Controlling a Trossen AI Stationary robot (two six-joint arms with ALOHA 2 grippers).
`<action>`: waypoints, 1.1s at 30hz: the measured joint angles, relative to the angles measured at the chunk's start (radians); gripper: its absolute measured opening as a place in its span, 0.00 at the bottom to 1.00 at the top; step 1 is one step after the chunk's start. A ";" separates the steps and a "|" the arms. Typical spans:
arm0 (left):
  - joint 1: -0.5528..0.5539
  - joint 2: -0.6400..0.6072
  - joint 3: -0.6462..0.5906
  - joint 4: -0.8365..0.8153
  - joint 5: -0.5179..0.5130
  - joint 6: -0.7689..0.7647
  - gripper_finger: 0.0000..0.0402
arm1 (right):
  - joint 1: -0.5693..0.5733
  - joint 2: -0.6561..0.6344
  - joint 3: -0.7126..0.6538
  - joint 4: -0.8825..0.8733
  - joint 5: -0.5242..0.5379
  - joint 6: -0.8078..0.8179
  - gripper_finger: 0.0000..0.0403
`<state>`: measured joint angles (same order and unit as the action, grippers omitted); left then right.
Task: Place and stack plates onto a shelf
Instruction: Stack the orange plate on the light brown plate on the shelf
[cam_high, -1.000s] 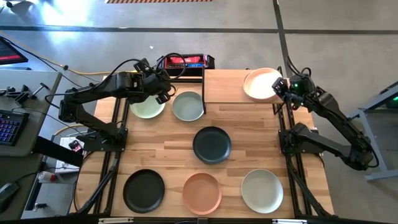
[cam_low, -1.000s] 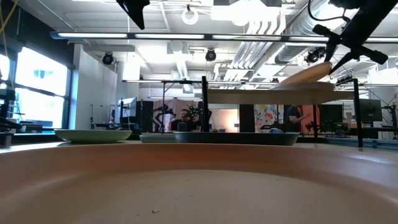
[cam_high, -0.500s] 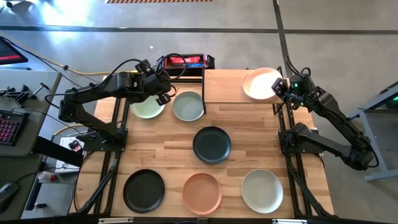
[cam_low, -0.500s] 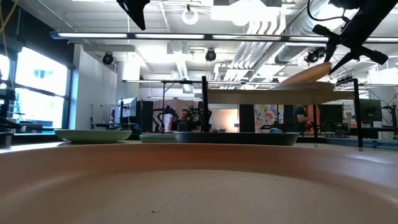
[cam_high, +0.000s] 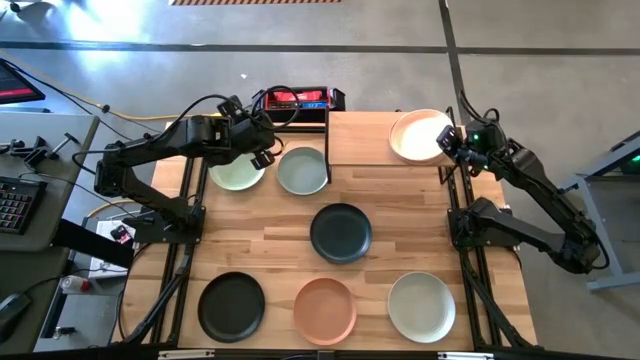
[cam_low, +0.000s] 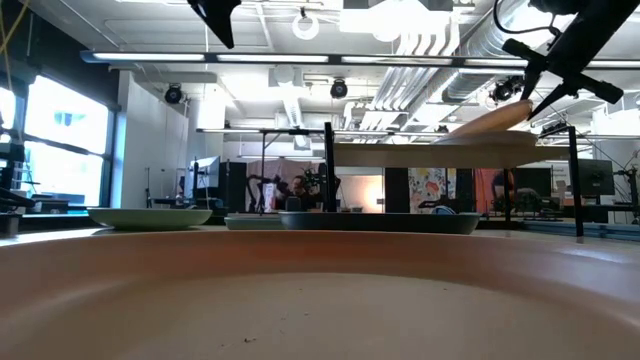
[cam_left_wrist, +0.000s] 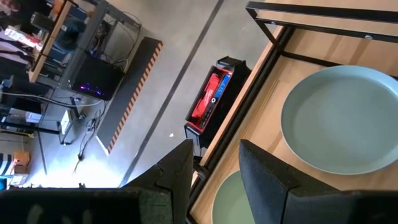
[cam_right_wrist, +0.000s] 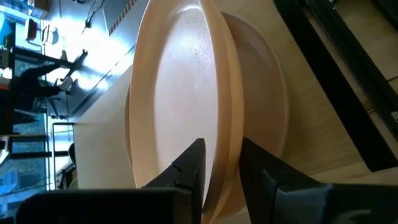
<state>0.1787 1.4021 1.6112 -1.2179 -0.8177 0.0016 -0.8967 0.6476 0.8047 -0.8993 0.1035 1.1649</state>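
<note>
My right gripper (cam_high: 449, 140) is shut on a cream plate (cam_high: 420, 134) over the shelf (cam_high: 360, 140) at the table's far right. A peach plate (cam_right_wrist: 264, 106) lies flat on the shelf under it. My left gripper (cam_high: 262, 141) hovers open above the gap between the pale green plate (cam_high: 235, 175) and the grey-green plate (cam_high: 302, 171), touching nothing. On the tabletop lie the dark teal plate (cam_high: 340, 232) and, along the near edge, the black (cam_high: 231, 305), terracotta pink (cam_high: 324, 308) and off-white (cam_high: 421, 306) plates. My right gripper pinches the cream plate's rim (cam_right_wrist: 224, 124) on the side toward the table's right edge, one finger on the upper face and one beneath. The fingers come from the right. The plate (cam_low: 490, 118) is tilted, held side raised, far side down by the peach plate.
A red-and-black box (cam_high: 297, 99) sits past the table's far edge beside the shelf. Thin black posts (cam_low: 328, 170) edge the shelf. The terracotta pink plate (cam_low: 320, 300) fills the low view's foreground. Bare wood lies on the shelf's left half.
</note>
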 joint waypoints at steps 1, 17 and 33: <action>0.000 0.000 0.000 0.000 0.000 0.000 0.29 | 0.000 0.000 0.000 0.000 -0.001 0.009 0.18; 0.000 0.000 0.000 0.003 0.001 -0.026 0.29 | 0.000 0.001 0.000 0.000 0.019 0.033 0.18; 0.000 0.000 0.000 0.003 0.034 -0.043 0.29 | 0.000 0.002 0.000 0.007 -0.006 0.032 0.18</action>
<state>0.1787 1.4021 1.6112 -1.2152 -0.7834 -0.0418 -0.8969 0.6498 0.8047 -0.8926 0.0977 1.1969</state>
